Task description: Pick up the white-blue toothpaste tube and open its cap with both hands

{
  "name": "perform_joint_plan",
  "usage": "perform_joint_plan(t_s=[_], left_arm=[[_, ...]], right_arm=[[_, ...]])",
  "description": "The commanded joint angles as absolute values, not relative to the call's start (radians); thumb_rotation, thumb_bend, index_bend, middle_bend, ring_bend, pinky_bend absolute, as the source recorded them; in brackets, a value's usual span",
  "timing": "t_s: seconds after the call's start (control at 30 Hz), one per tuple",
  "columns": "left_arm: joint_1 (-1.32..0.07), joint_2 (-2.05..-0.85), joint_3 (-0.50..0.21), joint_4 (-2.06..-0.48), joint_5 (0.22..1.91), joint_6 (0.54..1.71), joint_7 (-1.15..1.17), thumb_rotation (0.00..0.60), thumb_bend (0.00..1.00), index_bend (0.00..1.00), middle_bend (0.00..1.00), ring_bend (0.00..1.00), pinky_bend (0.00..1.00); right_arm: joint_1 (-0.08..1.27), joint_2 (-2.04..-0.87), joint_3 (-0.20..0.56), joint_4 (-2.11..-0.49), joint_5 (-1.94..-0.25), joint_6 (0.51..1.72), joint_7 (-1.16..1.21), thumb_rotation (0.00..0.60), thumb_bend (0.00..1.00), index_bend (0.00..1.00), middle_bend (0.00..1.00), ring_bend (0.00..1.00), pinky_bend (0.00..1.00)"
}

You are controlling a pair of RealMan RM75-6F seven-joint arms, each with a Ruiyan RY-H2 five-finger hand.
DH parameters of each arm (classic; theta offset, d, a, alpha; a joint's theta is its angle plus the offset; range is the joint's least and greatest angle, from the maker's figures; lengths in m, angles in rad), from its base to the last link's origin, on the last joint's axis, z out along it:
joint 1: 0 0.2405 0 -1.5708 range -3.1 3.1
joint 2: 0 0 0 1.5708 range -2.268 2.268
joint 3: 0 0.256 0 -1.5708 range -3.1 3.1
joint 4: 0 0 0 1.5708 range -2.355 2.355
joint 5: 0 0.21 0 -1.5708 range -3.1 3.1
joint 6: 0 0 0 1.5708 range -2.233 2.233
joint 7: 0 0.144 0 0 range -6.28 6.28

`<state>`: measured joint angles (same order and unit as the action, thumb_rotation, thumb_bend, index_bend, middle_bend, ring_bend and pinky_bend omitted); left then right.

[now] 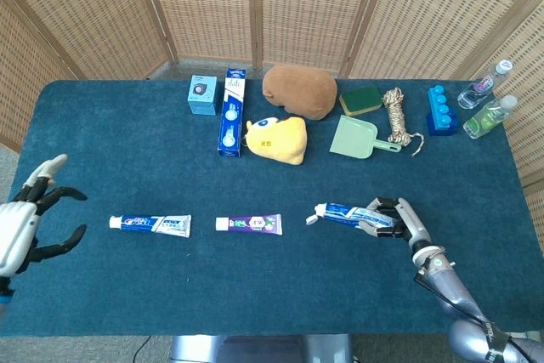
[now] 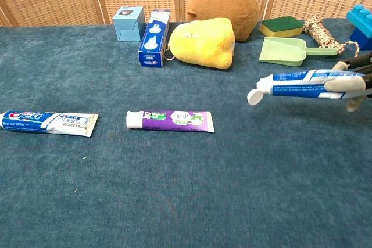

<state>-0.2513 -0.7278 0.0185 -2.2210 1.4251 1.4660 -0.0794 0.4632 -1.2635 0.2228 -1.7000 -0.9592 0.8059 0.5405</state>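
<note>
— What sort of place is this?
— A staged test room, it seems: woven screens (image 1: 255,6) close off the far edge of a blue-carpeted table (image 1: 102,142) set with mismatched household things.

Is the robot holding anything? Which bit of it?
Yes. The right hand holds the white-blue toothpaste tube by its tail end. The left hand holds nothing.

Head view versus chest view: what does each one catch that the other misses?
Only the head view shows the left hand, open and off to the side, and the two bottles at the far corner. Only the chest view shows the white-blue toothpaste tube clearly lifted off the cloth. Both show the right hand holding that tube, plus the purple tube lying flat.
</note>
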Motion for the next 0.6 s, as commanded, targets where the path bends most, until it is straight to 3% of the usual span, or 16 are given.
perform_joint_plan(t_s=[0.03,0.23,0.6], left_arm=[[-0.219,-0.713,0.034,-2.214,1.445,1.488,-0.104,0.600,0.29,0.36,0.05,0.00,0.18],[-0.176,-0.708,0.042,-2.204,1.466,1.502,-0.128,0.600,0.29,0.36,0.05,0.00,0.18],[-0.137,-0.727,0.034,-2.182,1.460,1.504,-0.146,0.600,0.29,0.35,0.04,0.00,0.18]], right_arm=[[0.458,-1.293,0.221,-1.674,-0.974,0.822,0.531,0.600,0.49,0.95,0.73,0.61,0.47],[0.449,-1.342,0.222,-1.614,-1.022,0.842,0.533,0.600,0.44,0.86,0.63,0.48,0.28],[0.415,-1.380,0.212,-1.537,-1.135,0.898,0.571,0.600,0.21,0.36,0.29,0.12,0.20]])
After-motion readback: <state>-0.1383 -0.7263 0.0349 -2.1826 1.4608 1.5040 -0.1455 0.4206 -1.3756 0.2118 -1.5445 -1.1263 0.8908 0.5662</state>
